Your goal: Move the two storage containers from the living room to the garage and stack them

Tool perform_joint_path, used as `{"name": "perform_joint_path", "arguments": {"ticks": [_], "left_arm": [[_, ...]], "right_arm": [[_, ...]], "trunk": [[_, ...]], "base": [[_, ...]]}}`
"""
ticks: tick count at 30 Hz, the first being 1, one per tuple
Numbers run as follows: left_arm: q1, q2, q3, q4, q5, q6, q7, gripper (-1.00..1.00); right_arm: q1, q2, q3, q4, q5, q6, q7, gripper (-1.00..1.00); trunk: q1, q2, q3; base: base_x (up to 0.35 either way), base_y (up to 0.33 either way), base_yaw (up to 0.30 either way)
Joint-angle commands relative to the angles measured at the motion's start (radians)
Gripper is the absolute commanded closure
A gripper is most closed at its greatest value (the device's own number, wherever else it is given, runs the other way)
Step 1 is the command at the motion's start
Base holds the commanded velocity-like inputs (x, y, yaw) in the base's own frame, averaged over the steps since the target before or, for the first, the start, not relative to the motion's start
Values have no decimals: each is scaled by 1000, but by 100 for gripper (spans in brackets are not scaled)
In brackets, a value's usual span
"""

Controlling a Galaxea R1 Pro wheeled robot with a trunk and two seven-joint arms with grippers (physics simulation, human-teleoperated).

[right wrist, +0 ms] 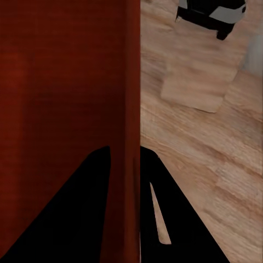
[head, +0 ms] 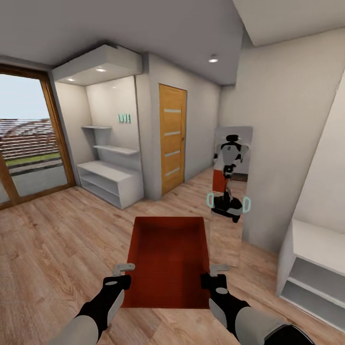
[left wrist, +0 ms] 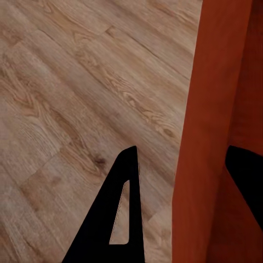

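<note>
The orange-red open-top rectangular storage container (head: 168,261) is carried between both claws above the light wood plank floor (head: 57,239), long axis pointing straight ahead. The left claw (head: 125,269) is clenched on the left wall, the right claw (head: 216,270) on the right wall; each is equally near.

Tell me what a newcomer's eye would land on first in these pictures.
First, the orange-red storage container held out front at centre, the left gripper clamped on one side wall and the right gripper on the other, above light wood planks. Next, the standing mirror against the wall ahead to the right, reflecting the robot carrying the bin. Then the wooden door with glass slits further back, beside white shelves.
</note>
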Motion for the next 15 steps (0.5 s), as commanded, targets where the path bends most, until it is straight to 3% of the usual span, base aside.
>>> {"name": "perform_joint_path", "arguments": {"ticks": [1, 15], "left_arm": [[0, -1, 8, -1, -9, 6, 1, 100], [0, -1, 10, 4, -8, 6, 1, 100]], "right_arm": [[-1, 0, -13, 0, -6, -5, -2, 100], [-1, -1, -13, 0, -6, -5, -2, 100]], "trunk": [[1, -2, -1], [1, -2, 0]], "base": [[322, 0, 199], [322, 0, 27]]}}
